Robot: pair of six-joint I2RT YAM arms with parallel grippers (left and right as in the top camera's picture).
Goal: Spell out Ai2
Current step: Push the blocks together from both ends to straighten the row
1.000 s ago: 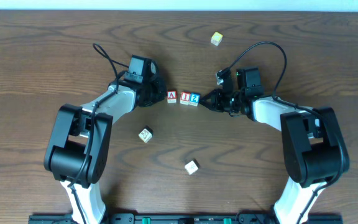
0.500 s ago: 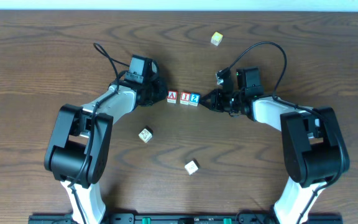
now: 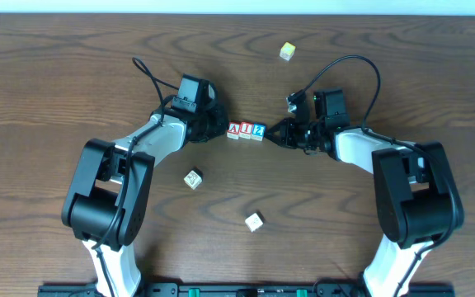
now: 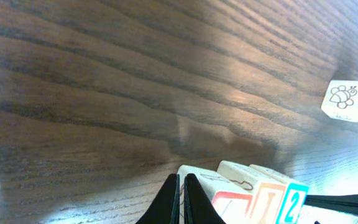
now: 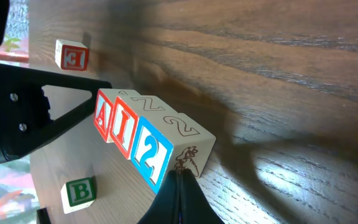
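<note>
Three wooden letter blocks stand touching in a row at the table's middle: a red A block (image 3: 233, 129), a red I block (image 3: 246, 130) and a blue 2 block (image 3: 259, 130). In the right wrist view they read A (image 5: 102, 116), I (image 5: 123, 128), 2 (image 5: 152, 155). My left gripper (image 3: 223, 127) is shut, its tips against the A block's left side (image 4: 181, 194). My right gripper (image 3: 272, 132) is shut, its tips against the 2 block's right side (image 5: 180, 184).
Loose blocks lie around: a yellow-green one (image 3: 286, 52) at the back, a bee-picture one (image 3: 192, 179) at front left, another (image 3: 254, 221) at the front. The right wrist view shows a green B block (image 5: 79, 193) and a red C block (image 5: 71, 55).
My left gripper has moved right, pushing the A block up against the I block, closing the gap. The right arm has not moved.
</note>
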